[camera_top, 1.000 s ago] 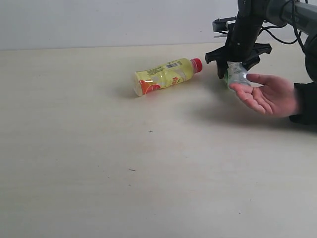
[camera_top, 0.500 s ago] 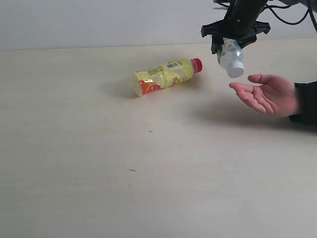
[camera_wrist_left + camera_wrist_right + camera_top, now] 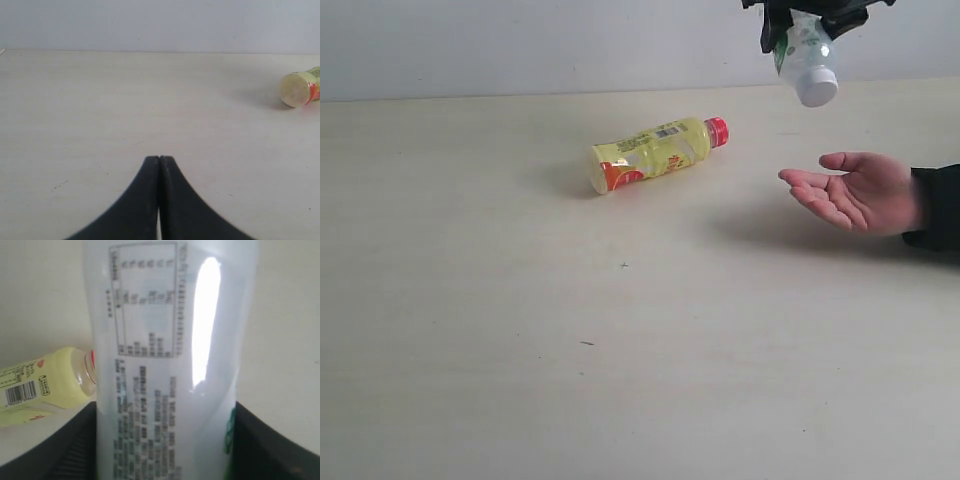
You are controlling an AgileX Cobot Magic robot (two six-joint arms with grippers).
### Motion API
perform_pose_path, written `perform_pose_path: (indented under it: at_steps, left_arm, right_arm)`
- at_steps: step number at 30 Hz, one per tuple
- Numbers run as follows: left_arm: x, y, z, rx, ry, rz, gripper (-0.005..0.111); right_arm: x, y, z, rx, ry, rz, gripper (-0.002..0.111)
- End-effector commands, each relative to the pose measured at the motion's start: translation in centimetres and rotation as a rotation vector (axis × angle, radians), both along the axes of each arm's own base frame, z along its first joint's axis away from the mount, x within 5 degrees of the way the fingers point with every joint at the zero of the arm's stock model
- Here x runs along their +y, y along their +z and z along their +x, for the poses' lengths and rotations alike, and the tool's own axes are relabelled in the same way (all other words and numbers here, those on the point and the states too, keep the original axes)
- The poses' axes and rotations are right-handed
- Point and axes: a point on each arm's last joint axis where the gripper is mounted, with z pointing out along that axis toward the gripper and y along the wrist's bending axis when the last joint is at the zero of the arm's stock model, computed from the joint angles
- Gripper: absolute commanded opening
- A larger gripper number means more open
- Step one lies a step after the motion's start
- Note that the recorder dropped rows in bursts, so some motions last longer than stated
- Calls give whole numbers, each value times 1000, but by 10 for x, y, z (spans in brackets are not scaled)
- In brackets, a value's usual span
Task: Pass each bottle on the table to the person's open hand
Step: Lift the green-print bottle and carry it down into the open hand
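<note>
At the top right of the exterior view, the right pincer is clamped around a clear white-capped bottle. It holds the bottle high in the air, with the cap tilted downward toward the lower right. Below it and slightly to the right, the person's open hand reaches in from the right edge, well apart from the bottle — palm up, fingers pointing left, a black sleeve cuff at the wrist. A yellow bottle with a red cap lies on its side on the pale beige desk in the upper middle of the frame, cap toward the right. The right wrist view is filled by the clear white-capped bottle and its printed label, with the black pincer fingers pressed against either side and the yellow bottle behind. In the left wrist view, the left pincer is fully closed, its two black tips touching and holding nothing — the yellow bottle's base shows far off on the desk.
</note>
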Motion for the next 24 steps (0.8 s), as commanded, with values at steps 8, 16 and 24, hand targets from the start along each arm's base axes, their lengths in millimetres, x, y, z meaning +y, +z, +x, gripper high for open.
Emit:
perform_pose_path:
  at_steps: [8,16,24]
  left_arm:
    - [0,1,0,-13,3,-12,0]
    - [0,1,0,-13,3,-12,0]
    - [0,1,0,-13,3,-12,0]
  right_arm:
    - [-1,37,-29,-12,11,35,0]
    - [-22,16,-91,168,27,-120,0]
    - [-29,-25,-113,324,14,-180,0]
